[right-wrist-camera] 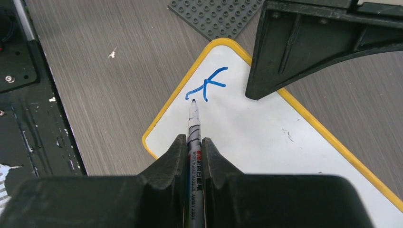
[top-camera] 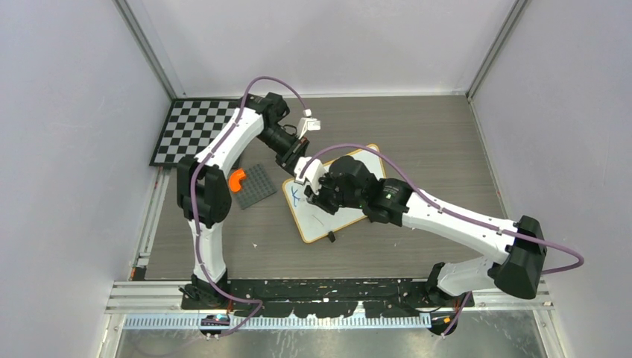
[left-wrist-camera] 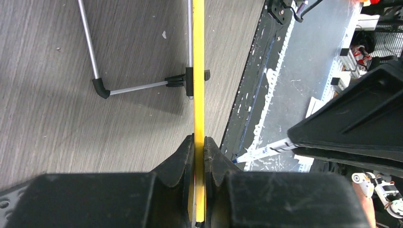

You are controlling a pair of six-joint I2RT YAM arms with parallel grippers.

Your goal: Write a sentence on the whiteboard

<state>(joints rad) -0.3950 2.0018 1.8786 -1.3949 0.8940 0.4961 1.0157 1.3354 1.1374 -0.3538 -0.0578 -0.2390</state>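
Whiteboard [top-camera: 319, 218], small and rectangular with a white face, a thin yellow-orange frame and rounded corners, sits mid-table in the top view, skewed to the table edges. The blue handwritten sentence [top-camera: 295, 195] is only one K-shaped letter, just left of the right gripper [top-camera: 317, 195]. The left gripper [top-camera: 296, 161] meets the board's far edge. The right arm covers much of the face beyond its jaws. A grey studded square plate [top-camera: 256, 186] with an orange curved piece [top-camera: 236, 180] lies just beside the board's left corner, and a black-and-white checkerboard [top-camera: 192, 130] lies well apart. Bare wood-grain table [top-camera: 417, 134] spreads on the other sides.

From the left wrist, the left gripper [left-wrist-camera: 199, 142] is closed tight on the whiteboard [left-wrist-camera: 198, 71], seen edge-on as a yellow strip running straight out from the jaws. A thin metal stand leg [left-wrist-camera: 138, 88] with a black foot [left-wrist-camera: 100, 88] juts to the left of the strip, over open table.

From the right wrist, the right gripper [right-wrist-camera: 194, 142] is clamped on a white marker with black print [right-wrist-camera: 194, 128] pointing straight ahead. Its tip sits at the near end of the sentence [right-wrist-camera: 206, 85], close to the whiteboard [right-wrist-camera: 247, 137] corner. White surface lies open to the right of the jaws. A black arm part [right-wrist-camera: 304, 47] overhangs the far edge, and the frame's left edge runs just left of the tip.
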